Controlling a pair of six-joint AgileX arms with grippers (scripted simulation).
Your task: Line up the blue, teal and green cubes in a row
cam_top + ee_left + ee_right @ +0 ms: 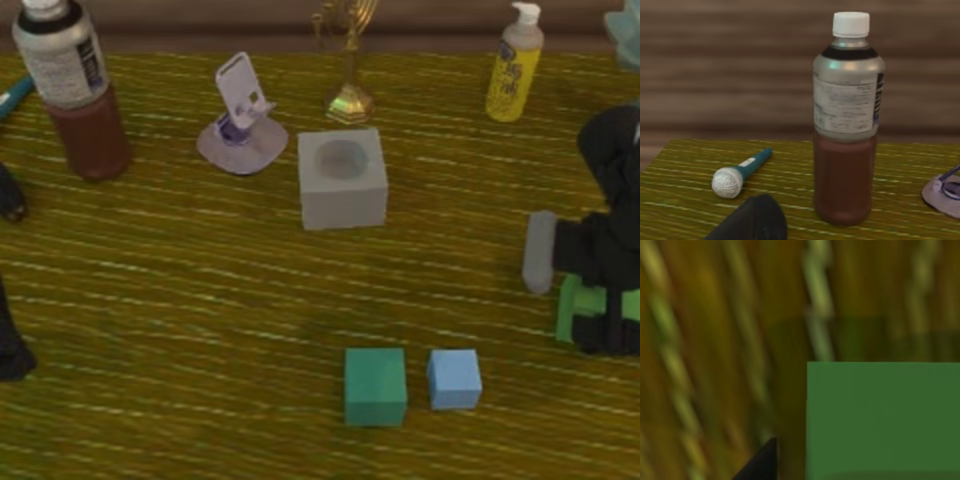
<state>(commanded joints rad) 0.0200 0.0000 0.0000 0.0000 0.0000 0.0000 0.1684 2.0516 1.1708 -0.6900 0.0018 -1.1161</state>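
The dark teal cube (375, 386) and the smaller light blue cube (454, 378) sit side by side near the table's front edge, with a small gap between them. The bright green cube (570, 310) lies at the right edge, mostly hidden under my right gripper (603, 318). In the right wrist view the green cube (882, 420) fills the frame's corner. One dark fingertip (762, 462) stands just beside its edge without touching it, so the gripper is open around the cube. My left arm (10, 355) stays parked at the left edge.
A grey block with a round dent (343, 180) stands behind the cubes. Along the back are a brown bottle (72, 90), a lilac phone stand (240, 125), a gold candelabra (350, 100) and a yellow pump bottle (513, 65). A microphone (740, 172) lies at the far left. A grey bar (538, 250) lies beside the right gripper.
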